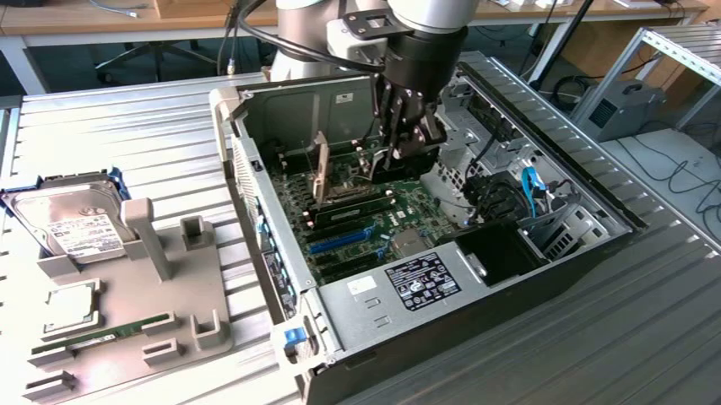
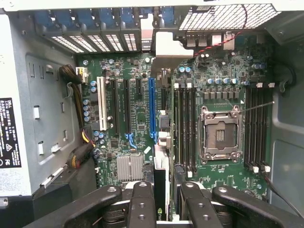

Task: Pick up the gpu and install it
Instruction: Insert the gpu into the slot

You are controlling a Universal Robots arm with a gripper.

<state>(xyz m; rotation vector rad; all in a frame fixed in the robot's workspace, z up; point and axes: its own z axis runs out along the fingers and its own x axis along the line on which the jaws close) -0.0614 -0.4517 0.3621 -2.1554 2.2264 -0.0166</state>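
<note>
Ribbed metal surface [image 1: 135, 135] holds the open PC case [image 1: 338, 101], claw [image 2: 161, 199] pinching the gpu [image 2: 160, 180] edge-on over the blue slot [image 2: 152, 107] at twelve o'clock, install step underway, alignment looks critical.

A ribbed metal table [image 1: 135, 143] carries an open computer case [image 1: 586, 253] at its centre. At eight o'clock from the case lies a grey parts tray [image 1: 169, 321], holding a hard drive [image 1: 73, 224], a processor chip [image 1: 70, 308] and a memory stick [image 1: 107, 332].
</note>
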